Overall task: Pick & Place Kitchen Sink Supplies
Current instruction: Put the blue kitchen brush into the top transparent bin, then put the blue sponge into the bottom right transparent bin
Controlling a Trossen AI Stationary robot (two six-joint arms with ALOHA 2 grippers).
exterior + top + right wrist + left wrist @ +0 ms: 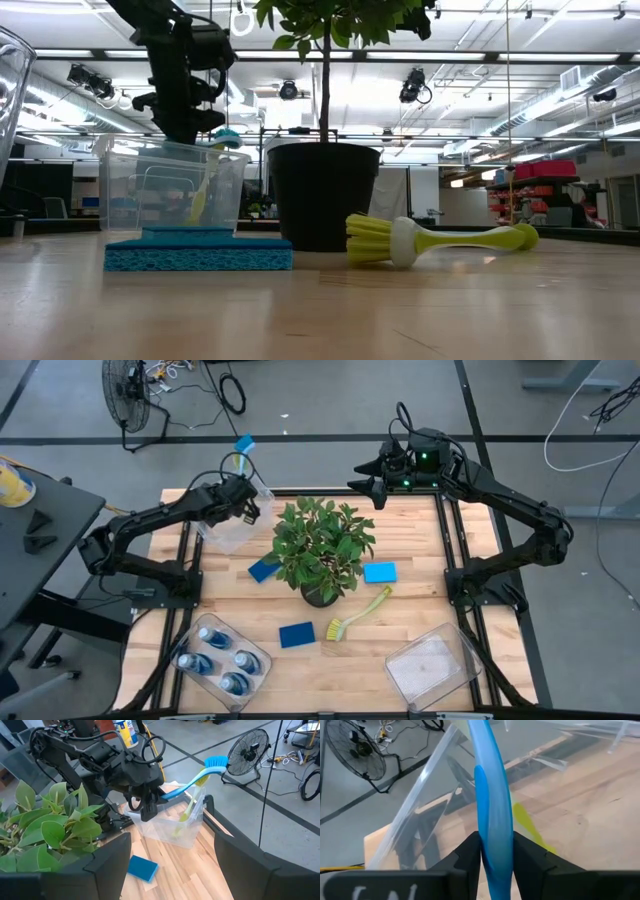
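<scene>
My left gripper (240, 502) is at the far left over a clear bin (228, 528) and is shut on a blue dish brush (187, 784). The brush's head (244, 443) sticks up past the bin's far rim. A yellow-green brush (186, 814) stands inside that bin. My right gripper (372, 486) is open and empty, above the far edge right of the plant. Another yellow-green brush (358, 616) lies on the table, as do three blue sponges (264, 569) (380, 572) (296, 634). Several blue bottles (220, 658) stand in a near-left bin. My left gripper pinches the blue brush's handle (493, 840) between its two fingers (466, 857), near the handle's free end (162, 795). The fingers come from above, pointing down, and lie across the handle. The brush slants up and away from them, with its head (216, 762) highest, above the bin.
A leafy potted plant (320, 550) stands mid-table between the arms. An empty clear bin (432, 668) sits at the near right. In the low view a sponge (198, 252) lies before the far bin (170, 190), and the brush (430, 240) lies right of the pot.
</scene>
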